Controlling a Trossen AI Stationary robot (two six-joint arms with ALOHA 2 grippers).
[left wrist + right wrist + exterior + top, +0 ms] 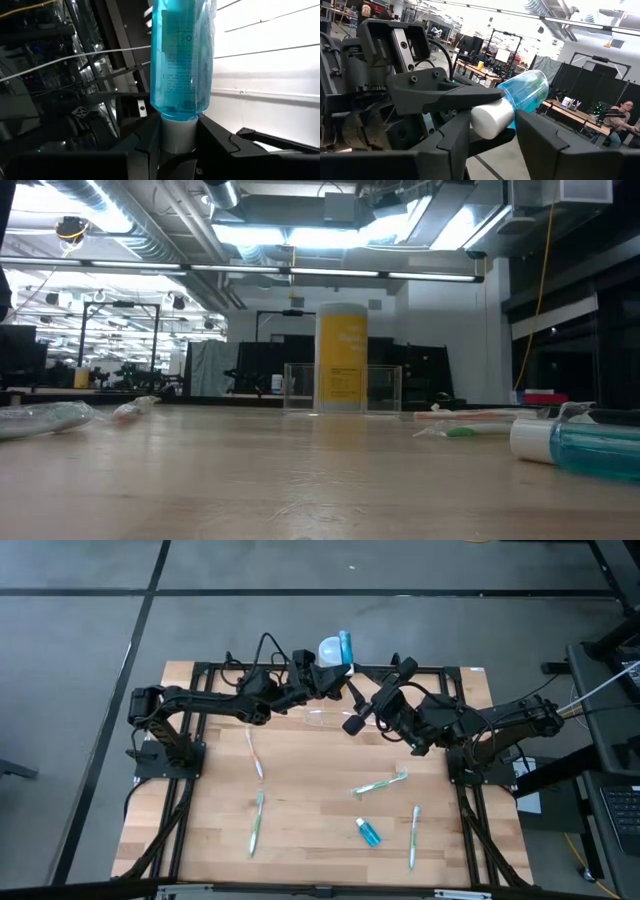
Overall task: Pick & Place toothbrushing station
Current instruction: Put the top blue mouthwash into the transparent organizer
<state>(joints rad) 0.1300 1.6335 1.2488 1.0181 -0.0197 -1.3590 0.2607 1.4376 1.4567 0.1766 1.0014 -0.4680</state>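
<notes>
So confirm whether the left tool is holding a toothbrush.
No, the left tool grips the white cap of a blue-liquid clear plastic bottle.

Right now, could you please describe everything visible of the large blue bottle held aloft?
It is a see-through plastic bottle of blue liquid with a white cap and faint printing on its side. The left claw grips it by the cap, holding it up over the far edge of the wooden table.

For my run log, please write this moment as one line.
left claw: shut on cap of blue bottle | right claw: open, at that cap | clear holder: standing free
</notes>
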